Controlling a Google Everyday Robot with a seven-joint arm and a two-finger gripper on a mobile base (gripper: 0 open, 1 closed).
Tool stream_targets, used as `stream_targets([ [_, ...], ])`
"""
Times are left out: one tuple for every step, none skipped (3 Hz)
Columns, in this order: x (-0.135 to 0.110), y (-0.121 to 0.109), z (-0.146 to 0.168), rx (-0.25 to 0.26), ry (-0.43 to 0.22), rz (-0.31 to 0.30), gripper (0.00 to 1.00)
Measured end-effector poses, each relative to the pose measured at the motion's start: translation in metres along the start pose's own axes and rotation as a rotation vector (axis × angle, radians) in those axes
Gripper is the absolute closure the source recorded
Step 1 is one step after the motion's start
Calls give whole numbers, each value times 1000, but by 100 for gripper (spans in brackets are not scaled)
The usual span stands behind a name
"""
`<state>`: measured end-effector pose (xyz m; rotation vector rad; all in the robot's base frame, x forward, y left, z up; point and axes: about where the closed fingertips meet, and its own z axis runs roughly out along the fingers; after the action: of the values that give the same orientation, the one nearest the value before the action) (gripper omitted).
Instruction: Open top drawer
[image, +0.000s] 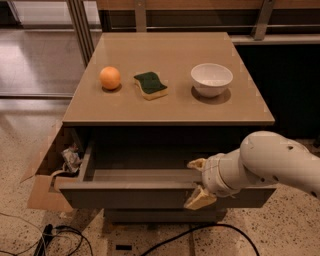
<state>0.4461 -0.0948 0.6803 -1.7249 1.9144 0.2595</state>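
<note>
The top drawer (135, 195) is pulled out from under the tan cabinet top (170, 107), and its shallow grey interior (142, 174) shows. My gripper (198, 181) comes in from the right on a white arm. Its two pale fingers (200, 198) straddle the drawer's front edge, one above the rim and one in front of the dark grey face. The fingers stand apart around the front panel.
An orange (110, 78), a green and yellow sponge (150, 85) and a white bowl (211, 79) sit on the cabinet top. A torn cardboard box (47, 175) with crumpled paper stands at the left. Black cables (65, 237) lie on the speckled floor in front.
</note>
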Motion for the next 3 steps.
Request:
stream_targets([
  [0, 0, 0, 0, 0, 0, 0],
  [4, 0, 8, -8, 21, 1, 0],
  [14, 8, 16, -20, 24, 18, 0],
])
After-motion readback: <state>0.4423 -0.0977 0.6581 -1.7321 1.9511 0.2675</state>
